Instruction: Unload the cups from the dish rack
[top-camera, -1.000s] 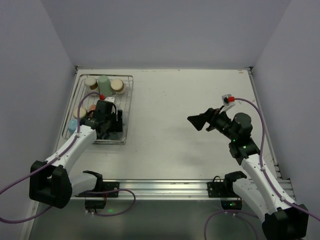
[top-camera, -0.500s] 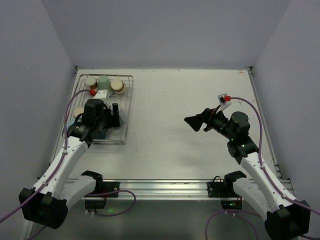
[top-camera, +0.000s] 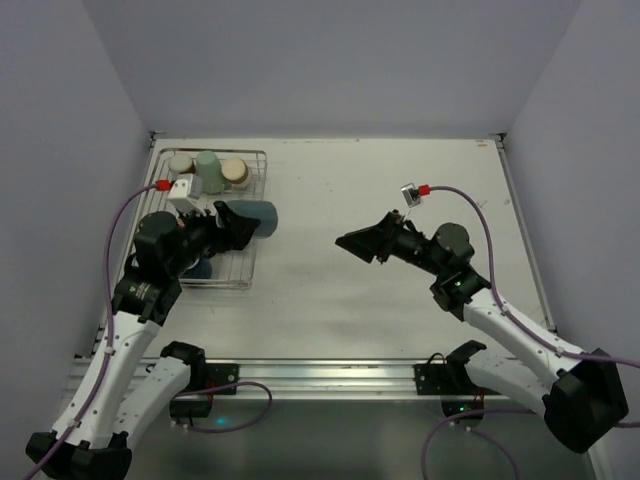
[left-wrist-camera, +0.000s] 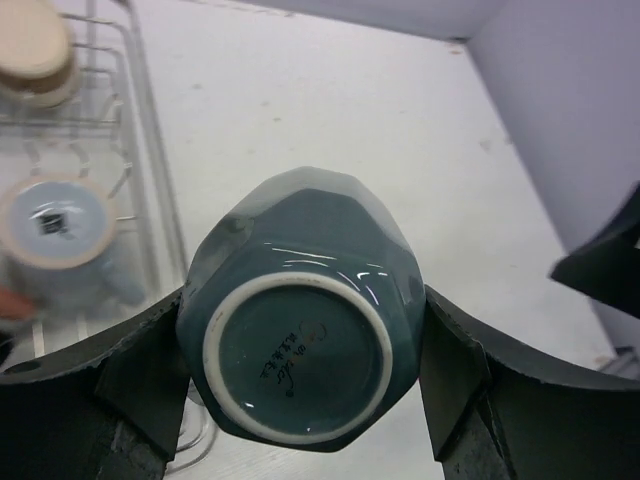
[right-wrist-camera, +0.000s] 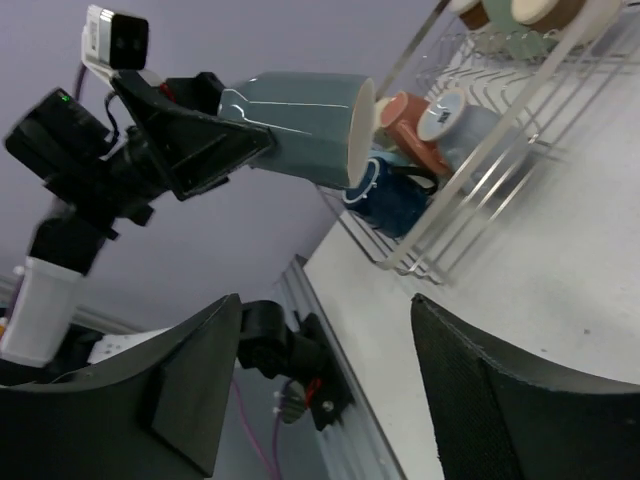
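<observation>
Gripping a grey-green cup (top-camera: 264, 219) by its sides, my left end effector (top-camera: 243, 222) is holding it in the air over the right rim of the dish rack (top-camera: 263, 170). The cup is lying on its side, base facing my wrist and mouth pointing toward the right arm. Inside the rack, a mint green cup (top-camera: 208, 172) is sitting upside down between two beige cups (top-camera: 181, 163) along the far end, while a salmon mug (right-wrist-camera: 405, 120), a light blue cup (right-wrist-camera: 465, 125) and a navy mug (right-wrist-camera: 385, 195) are resting nearer me. Further right, my right end effector (top-camera: 350, 240) is hovering over the middle of the tabletop (top-camera: 400, 180), well apart from the rack, jaws spread and carrying nothing.
</observation>
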